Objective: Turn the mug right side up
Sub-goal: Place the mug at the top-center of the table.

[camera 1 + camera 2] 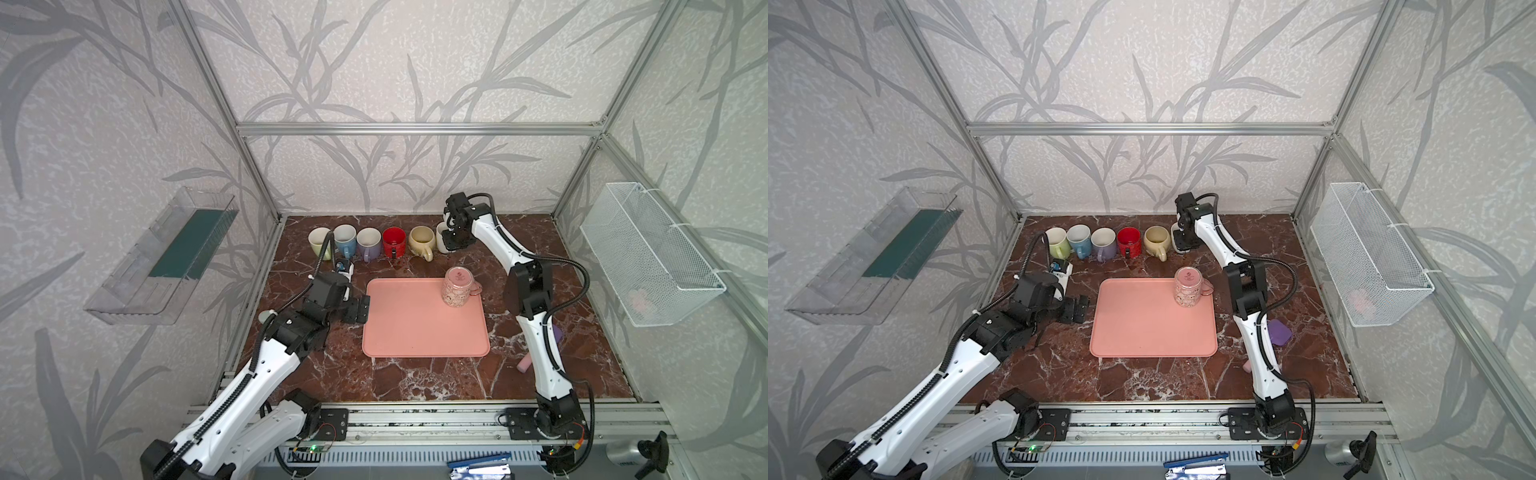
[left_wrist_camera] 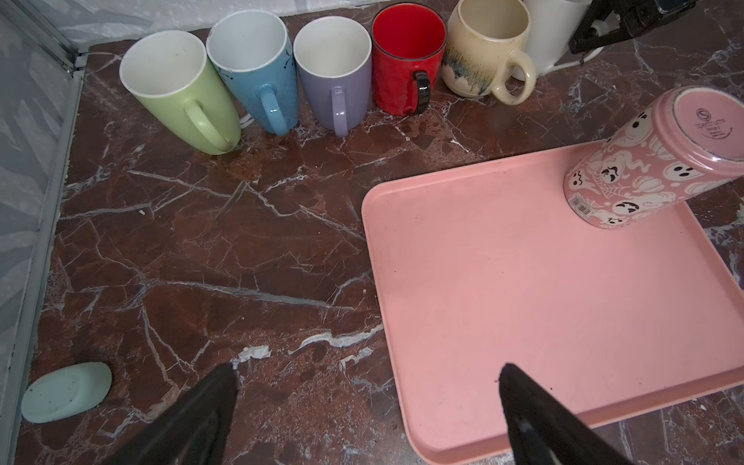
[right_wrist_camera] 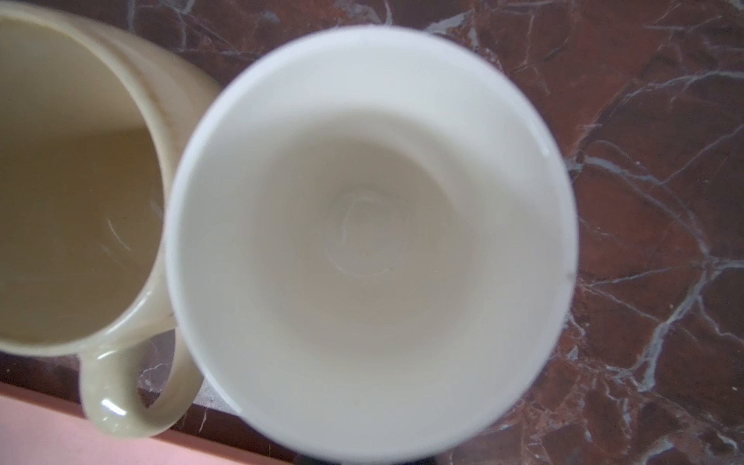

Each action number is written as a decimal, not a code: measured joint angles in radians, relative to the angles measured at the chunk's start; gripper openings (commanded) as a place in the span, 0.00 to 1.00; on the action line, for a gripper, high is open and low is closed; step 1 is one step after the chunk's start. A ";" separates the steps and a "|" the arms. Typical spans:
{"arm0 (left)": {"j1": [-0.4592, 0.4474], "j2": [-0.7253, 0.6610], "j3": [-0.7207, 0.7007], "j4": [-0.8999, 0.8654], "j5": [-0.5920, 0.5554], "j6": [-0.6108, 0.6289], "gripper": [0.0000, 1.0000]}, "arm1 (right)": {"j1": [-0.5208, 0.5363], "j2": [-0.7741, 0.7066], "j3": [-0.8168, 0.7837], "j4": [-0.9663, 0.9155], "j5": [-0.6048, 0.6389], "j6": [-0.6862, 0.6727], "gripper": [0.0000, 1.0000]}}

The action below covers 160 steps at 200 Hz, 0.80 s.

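So the pink mug [image 1: 457, 286] was sitting upside down, base up, on the far right corner of the pink tray [image 1: 415, 332]. Our left gripper [image 1: 358, 308] hovered just off the tray's left edge, jaws spread wide, holding nothing. The right gripper [image 2: 579, 45] was out past the tray's far edge, pinched tight on the handle of the white mug [image 3: 370, 241]

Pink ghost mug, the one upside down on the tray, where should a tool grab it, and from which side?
Probably the handle. The pink ghost mug stands base up at the far right corner of the pink tray, and its handle juts toward the robot's right, so come in from that side. The body looks wide to span.
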 measured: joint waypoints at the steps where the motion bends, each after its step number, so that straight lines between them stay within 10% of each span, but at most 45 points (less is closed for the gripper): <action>1: 0.000 0.000 0.000 0.000 0.000 0.000 0.99 | 0.000 0.000 0.000 0.000 0.000 0.000 0.07; 160: 0.000 -0.017 -0.001 0.000 0.000 0.001 0.99 | 0.001 -0.091 -0.177 0.062 -0.014 0.006 0.67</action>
